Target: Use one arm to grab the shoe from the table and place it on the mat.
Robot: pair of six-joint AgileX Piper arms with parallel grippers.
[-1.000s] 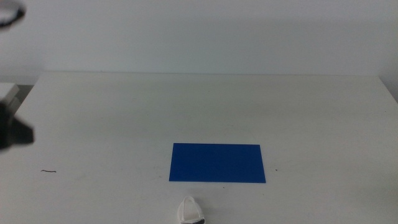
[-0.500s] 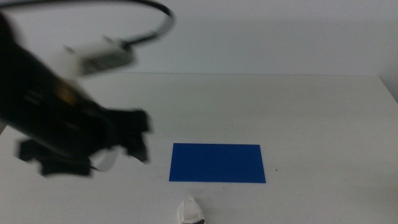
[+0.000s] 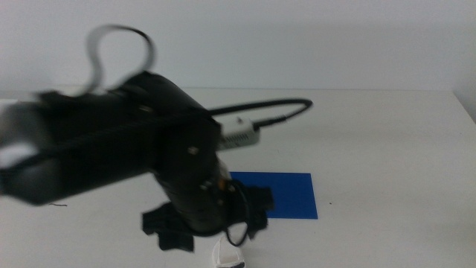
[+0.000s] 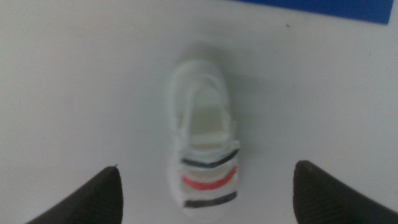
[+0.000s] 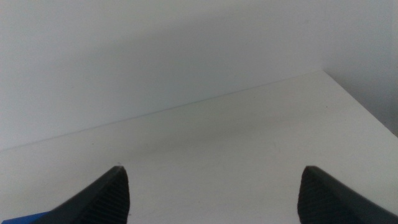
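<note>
At the near edge of the table (image 3: pixel 387 149), at about 6 o'clock in the middle view, the shoe (image 4: pixel 202 146) lies just short of the mat (image 3: pixel 290 195), and the left gripper (image 4: pixel 205 193) hangs over it with jaws spread wide and empty, one on each side of the shoe, presumably to close across its width. The mat lies just beyond, toward 1 o'clock, a short carry away. The right gripper (image 5: pixel 214 193) waits off to the side, jaws parted and empty, since one arm suffices.

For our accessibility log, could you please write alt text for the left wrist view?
A white shoe with dark and red straps lies on the white table, centred between the left gripper's two open dark fingers, which do not touch it. A blue mat edge shows beyond the shoe.
</note>
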